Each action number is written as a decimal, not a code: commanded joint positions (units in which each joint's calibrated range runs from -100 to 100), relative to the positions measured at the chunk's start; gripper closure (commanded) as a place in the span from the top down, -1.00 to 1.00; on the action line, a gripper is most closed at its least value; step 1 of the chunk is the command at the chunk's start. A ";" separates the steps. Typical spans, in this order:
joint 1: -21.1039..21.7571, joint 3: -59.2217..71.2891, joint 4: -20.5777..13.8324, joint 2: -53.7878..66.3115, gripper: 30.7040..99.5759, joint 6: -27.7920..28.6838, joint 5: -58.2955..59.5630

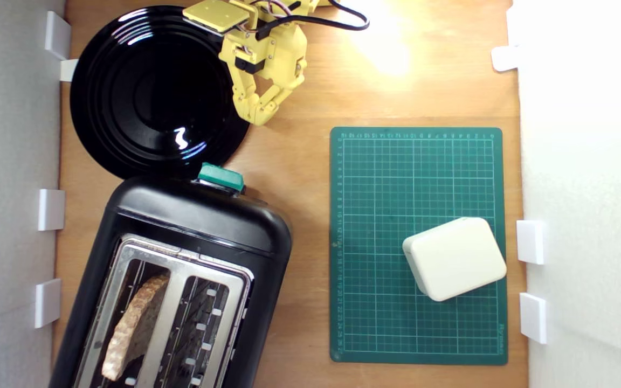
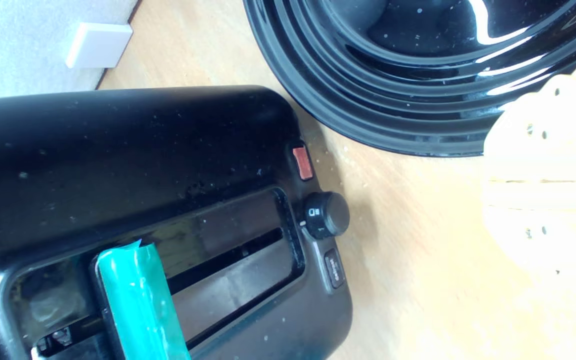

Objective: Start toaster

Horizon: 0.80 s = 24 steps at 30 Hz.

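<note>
Hand (image 1: pixel 261 117) pinched together; toaster (image 1: pixel 181 269) lies diagonally, green lever (image 1: pixel 221 177) toward the plate (image 1: pixel 149 91).

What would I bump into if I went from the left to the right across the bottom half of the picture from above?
In the exterior view: toaster with bread in its left slot → bare wood table → green mat → white box on the mat → white wall clips.

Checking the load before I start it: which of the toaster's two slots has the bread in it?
The slot nearer the exterior view's left holds the slice of bread. The other slot, toward the green mat, shows only bare wire guides.
</note>
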<state>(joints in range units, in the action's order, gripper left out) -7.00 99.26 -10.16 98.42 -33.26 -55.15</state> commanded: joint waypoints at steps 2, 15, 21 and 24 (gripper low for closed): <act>0.42 -1.53 -6.91 0.58 -0.98 0.05 0.63; 0.65 -32.06 -5.69 -24.23 -0.98 0.10 0.63; 0.58 -50.87 -6.82 -42.55 -0.98 1.94 0.63; 0.58 -59.78 -6.82 -49.29 -0.98 2.30 0.55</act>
<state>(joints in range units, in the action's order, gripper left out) -6.73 51.34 -16.32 55.81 -31.48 -55.15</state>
